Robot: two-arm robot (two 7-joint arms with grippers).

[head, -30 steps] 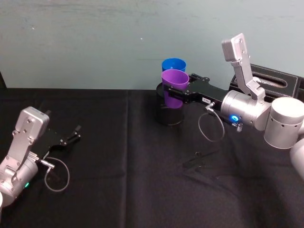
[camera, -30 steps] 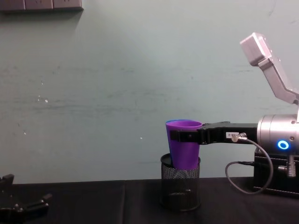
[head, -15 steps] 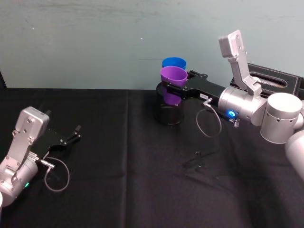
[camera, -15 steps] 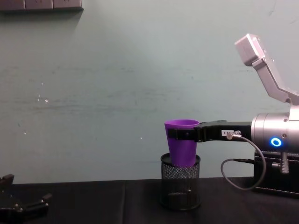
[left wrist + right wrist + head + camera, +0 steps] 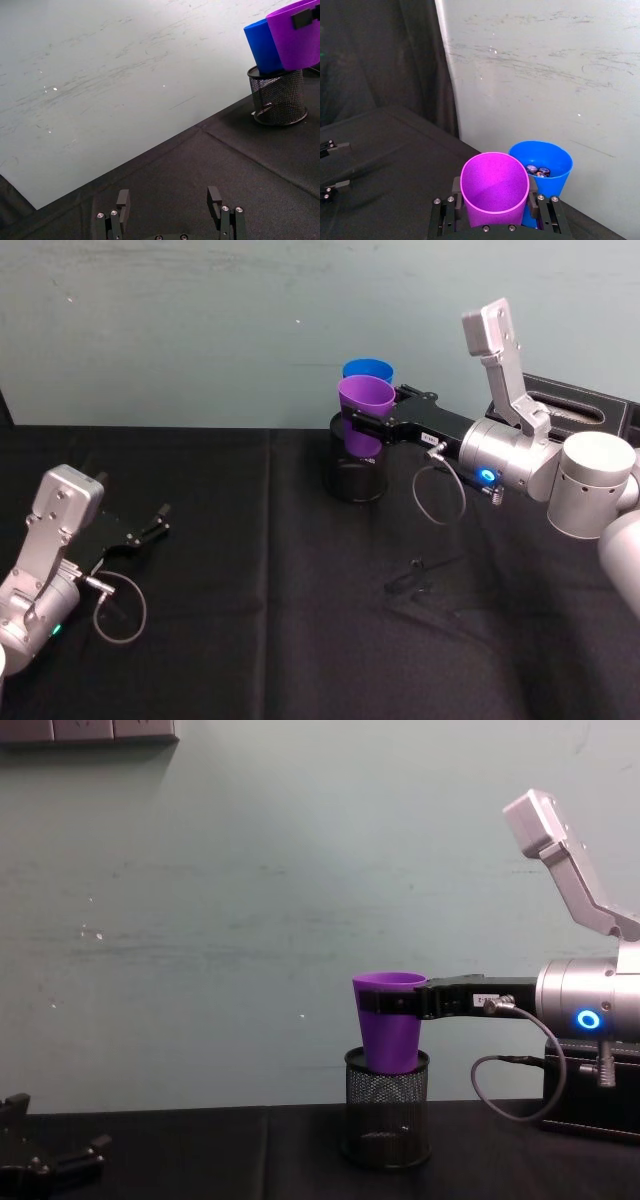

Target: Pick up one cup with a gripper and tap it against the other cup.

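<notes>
Right gripper (image 5: pixel 362 426): jaws clamped on purple cup (image 5: pixel 366 400), over mesh holder (image 5: pixel 358 480).
Blue cup (image 5: pixel 367 371): in mesh holder, just behind purple cup.
Left gripper (image 5: pixel 155 525): parked on table (image 5: pixel 250 590), jaws apart.

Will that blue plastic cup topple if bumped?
Probably not: the blue plastic tumbler seems to stand in the black wire-mesh holder, which should brace it. Small objects in its bottom likely add weight. A tap from the purple plastic tumbler in the right gripper should only rattle it. The left gripper idles low left.
</notes>
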